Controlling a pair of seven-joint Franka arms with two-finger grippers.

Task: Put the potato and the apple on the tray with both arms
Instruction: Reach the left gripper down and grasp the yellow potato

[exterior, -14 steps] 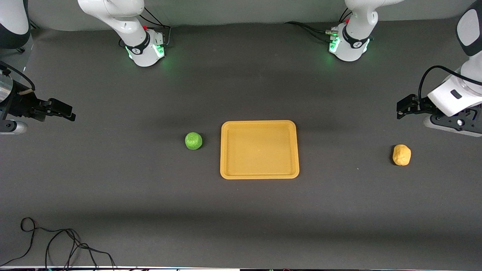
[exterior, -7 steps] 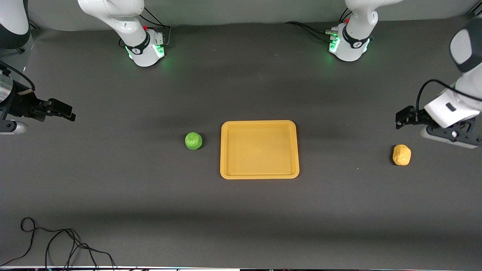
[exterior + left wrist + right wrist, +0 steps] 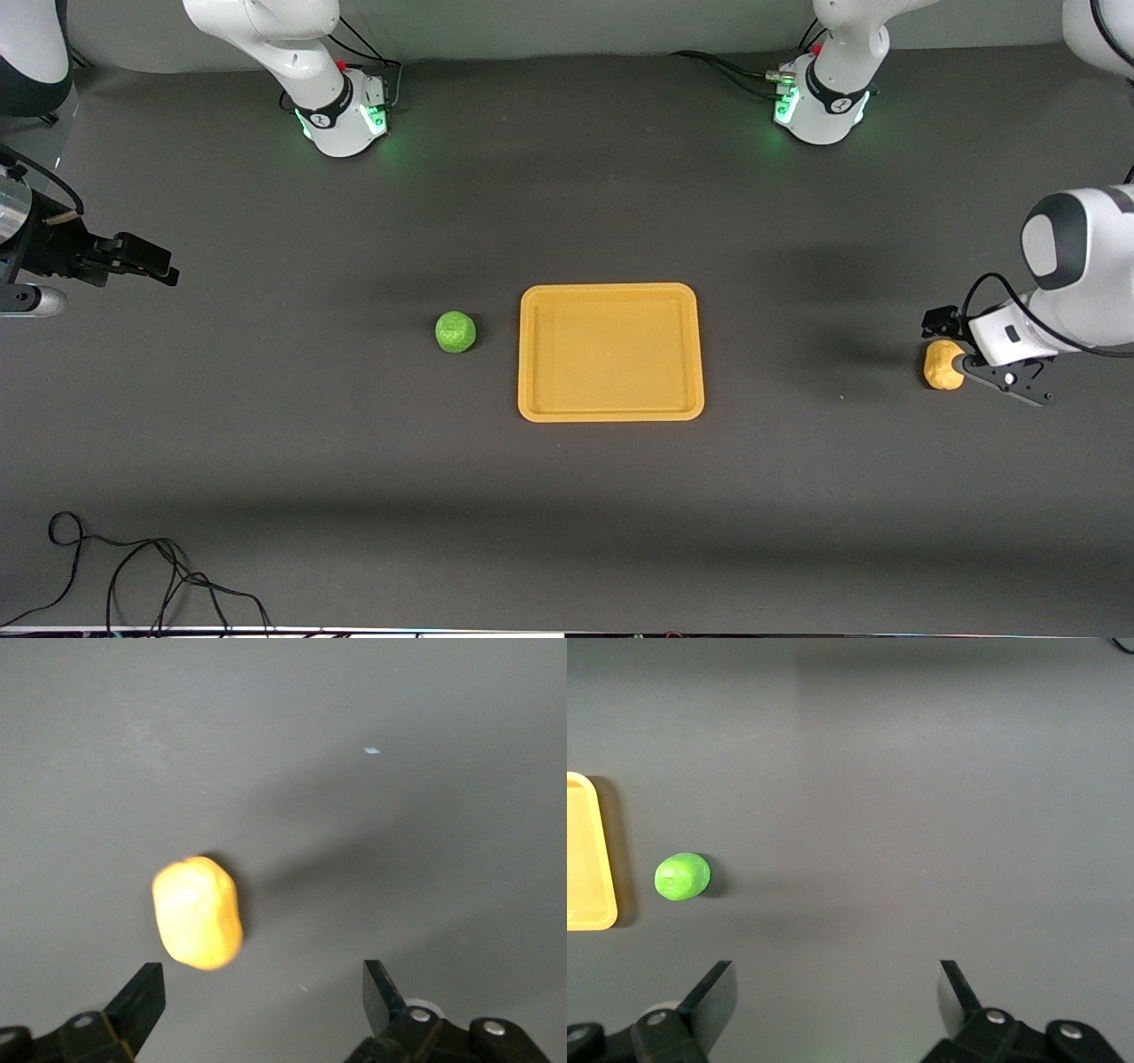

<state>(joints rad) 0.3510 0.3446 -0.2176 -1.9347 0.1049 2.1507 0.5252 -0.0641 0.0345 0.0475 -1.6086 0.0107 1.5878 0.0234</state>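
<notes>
The yellow-orange potato lies on the dark table near the left arm's end. My left gripper is open and still well above it. In the left wrist view the potato lies just ahead of the open gripper, close to one fingertip and not between the two. The green apple sits beside the orange tray on the right arm's side. My right gripper waits open and empty at the right arm's end. Its wrist view shows the open gripper, the apple and the tray's edge.
The tray holds nothing. The two arm bases stand lit green along the table's edge farthest from the front camera. A loose black cable lies near the front edge at the right arm's end.
My left arm has swung toward the front camera and come down, bringing its open gripper from high above the table closer to the potato. The right arm, apple, potato and tray have not moved.
</notes>
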